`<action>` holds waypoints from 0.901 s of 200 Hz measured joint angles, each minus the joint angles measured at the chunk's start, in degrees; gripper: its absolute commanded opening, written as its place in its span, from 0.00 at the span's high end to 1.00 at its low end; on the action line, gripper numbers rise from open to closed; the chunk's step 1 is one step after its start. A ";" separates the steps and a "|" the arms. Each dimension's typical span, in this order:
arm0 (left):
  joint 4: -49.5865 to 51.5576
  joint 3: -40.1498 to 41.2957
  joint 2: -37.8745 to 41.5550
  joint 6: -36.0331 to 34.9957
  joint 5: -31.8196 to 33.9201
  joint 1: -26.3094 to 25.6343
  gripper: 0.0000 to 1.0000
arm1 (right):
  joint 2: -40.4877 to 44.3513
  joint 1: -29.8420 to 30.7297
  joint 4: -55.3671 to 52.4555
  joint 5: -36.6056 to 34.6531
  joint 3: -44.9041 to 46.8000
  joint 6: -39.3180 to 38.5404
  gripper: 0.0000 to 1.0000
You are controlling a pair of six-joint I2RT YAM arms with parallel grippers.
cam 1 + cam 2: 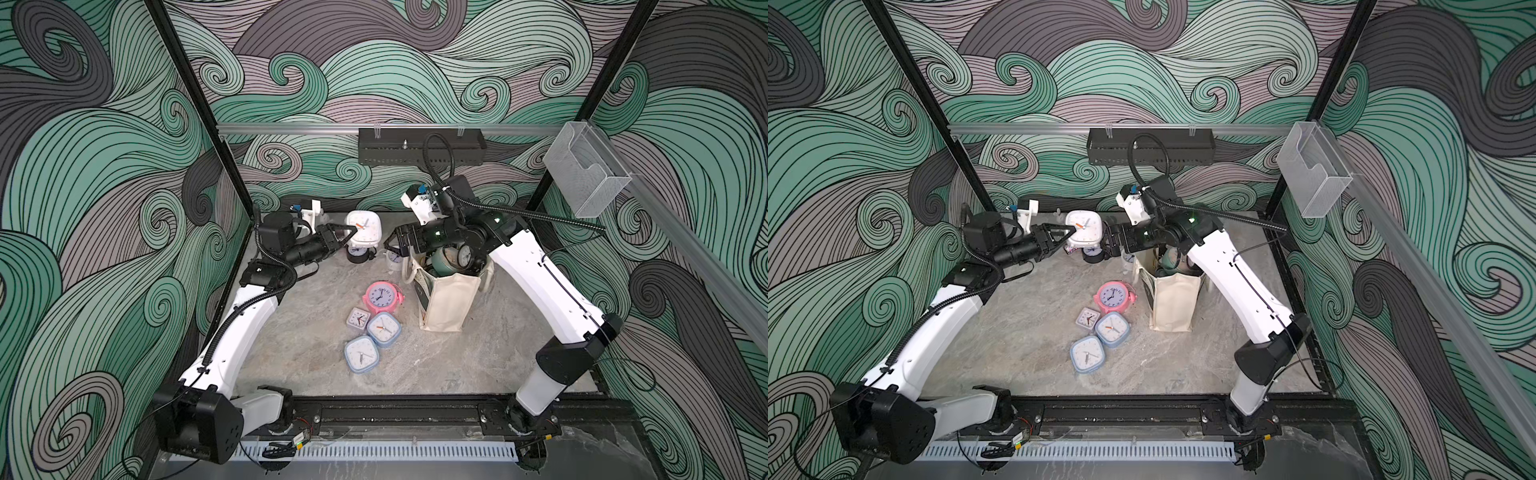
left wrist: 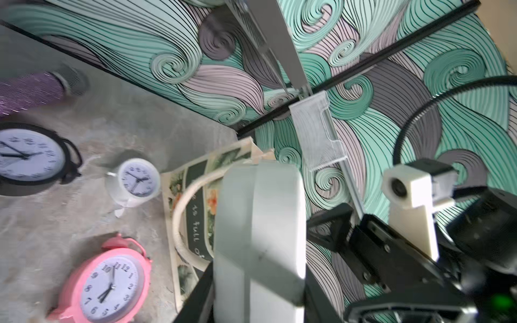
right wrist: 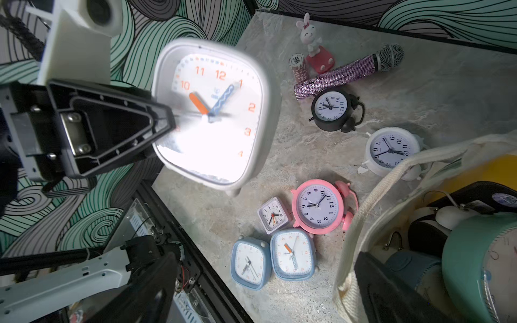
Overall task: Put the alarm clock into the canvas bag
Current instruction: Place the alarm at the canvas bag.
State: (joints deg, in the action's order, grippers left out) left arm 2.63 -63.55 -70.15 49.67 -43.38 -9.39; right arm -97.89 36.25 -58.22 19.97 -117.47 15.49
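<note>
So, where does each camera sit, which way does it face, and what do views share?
Top views: high at the front, facing down onto the table; left arm and right arm whole.
Left wrist: on the left arm, looking past the white clock in the left pincer to the canvas bag; right arm shows.
Right wrist: on the right arm, facing that clock; open right pincer at the edge.
Shared: clock, bag, pink clock everywhere.

Overhead and close wrist views share canvas bag [image 1: 446, 303].
</note>
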 measured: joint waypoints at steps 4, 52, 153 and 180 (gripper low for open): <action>-0.81 0.00 -0.46 0.63 -1.01 0.00 0.72 | 0.09 -0.63 0.24 1.16 0.00 0.46 0.00; -14.27 0.28 -5.55 11.23 -9.49 -0.02 0.71 | 1.44 -6.36 5.88 12.87 2.99 6.45 0.00; -27.12 0.20 -8.66 22.03 -11.17 -3.72 0.71 | 0.20 -7.39 16.50 24.96 5.07 17.62 0.19; -27.98 0.11 -8.96 22.69 -11.04 -3.93 0.71 | 0.20 -7.67 19.02 26.08 6.84 19.45 0.26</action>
State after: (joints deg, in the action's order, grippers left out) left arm -25.34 -63.44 -79.11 72.36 -54.41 -13.32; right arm -97.69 28.58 -39.20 46.04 -110.63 34.94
